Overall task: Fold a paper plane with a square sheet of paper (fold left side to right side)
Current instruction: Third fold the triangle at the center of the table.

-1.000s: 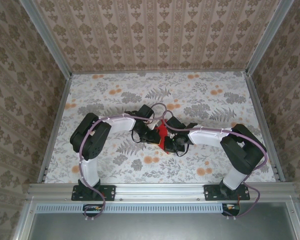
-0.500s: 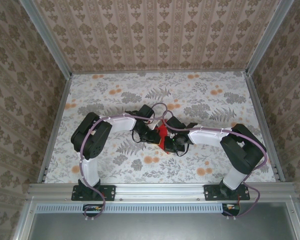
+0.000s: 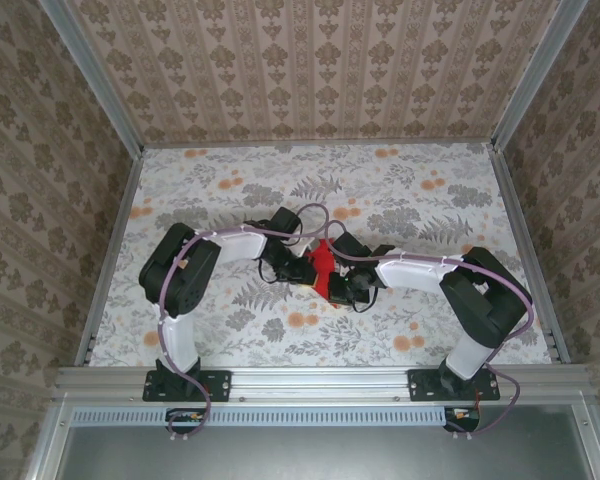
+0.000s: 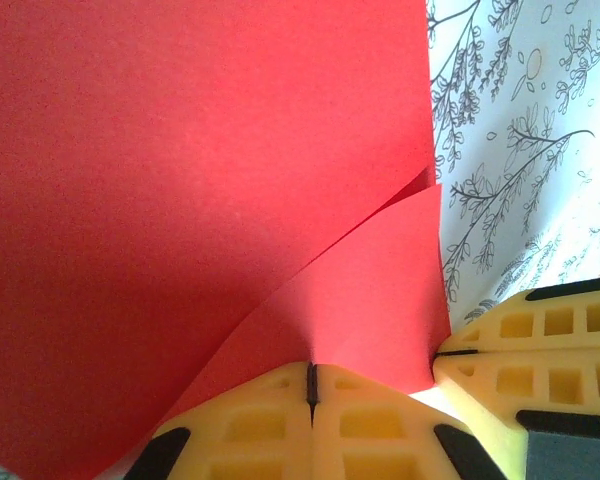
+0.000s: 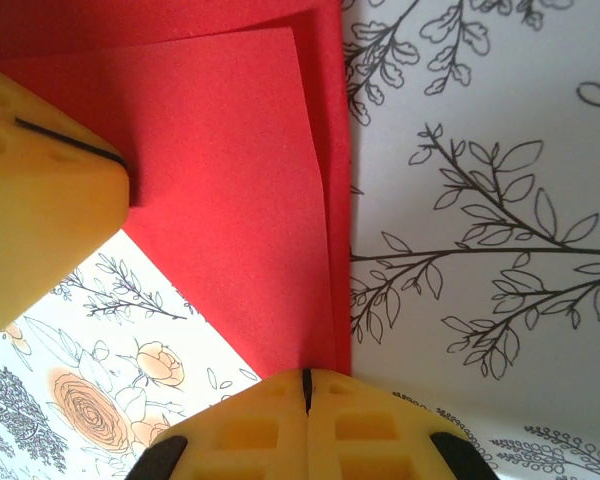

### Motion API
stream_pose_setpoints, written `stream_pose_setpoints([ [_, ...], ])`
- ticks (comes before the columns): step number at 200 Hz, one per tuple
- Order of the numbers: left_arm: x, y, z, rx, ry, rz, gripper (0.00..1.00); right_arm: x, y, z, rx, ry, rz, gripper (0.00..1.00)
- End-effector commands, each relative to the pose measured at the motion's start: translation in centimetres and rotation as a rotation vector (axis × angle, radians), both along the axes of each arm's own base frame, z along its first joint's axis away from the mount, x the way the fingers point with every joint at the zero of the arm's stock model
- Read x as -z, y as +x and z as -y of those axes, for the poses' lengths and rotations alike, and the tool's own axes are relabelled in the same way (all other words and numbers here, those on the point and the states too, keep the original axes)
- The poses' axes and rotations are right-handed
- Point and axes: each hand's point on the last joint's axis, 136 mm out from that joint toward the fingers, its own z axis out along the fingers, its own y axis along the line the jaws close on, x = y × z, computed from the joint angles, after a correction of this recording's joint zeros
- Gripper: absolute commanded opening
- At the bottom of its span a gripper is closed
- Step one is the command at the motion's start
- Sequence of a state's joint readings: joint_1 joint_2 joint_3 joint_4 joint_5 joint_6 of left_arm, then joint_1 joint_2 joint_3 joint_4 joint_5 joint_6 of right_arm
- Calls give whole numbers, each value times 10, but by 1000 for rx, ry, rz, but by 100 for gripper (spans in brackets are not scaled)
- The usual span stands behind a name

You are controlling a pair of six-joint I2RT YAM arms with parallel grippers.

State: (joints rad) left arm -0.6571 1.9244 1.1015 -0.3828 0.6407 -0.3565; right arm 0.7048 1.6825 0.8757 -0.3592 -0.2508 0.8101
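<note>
two arms (image 3: pixel 230 246) reach in from the near edge of the desk (image 3: pixel 410 190). one red square sheet of paper (image 3: pixel 324 264), partly folded, is at mid-desk between them. left end effector (image 4: pixel 311 375) and right end effector (image 5: pixel 305 378) are each clamped tight on an edge of it.

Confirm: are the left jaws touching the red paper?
Touching. The left wrist view shows the left gripper with its jaws shut on the red paper, whose edge runs into the seam between them.
</note>
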Motion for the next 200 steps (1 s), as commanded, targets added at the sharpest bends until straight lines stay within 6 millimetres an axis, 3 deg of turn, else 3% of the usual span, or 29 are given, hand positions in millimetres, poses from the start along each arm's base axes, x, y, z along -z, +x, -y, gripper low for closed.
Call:
stream_pose_setpoints([
  [1, 18, 12, -30, -37, 97, 37, 4, 36, -31, 32, -10, -151, -132, 0],
  [80, 17, 33, -43, -74, 92, 55, 5, 36, -32, 31, -19, -145, -135, 0],
  [200, 12, 47, -63, -104, 97, 77, 7, 39, -35, 31, -24, -148, -152, 0],
])
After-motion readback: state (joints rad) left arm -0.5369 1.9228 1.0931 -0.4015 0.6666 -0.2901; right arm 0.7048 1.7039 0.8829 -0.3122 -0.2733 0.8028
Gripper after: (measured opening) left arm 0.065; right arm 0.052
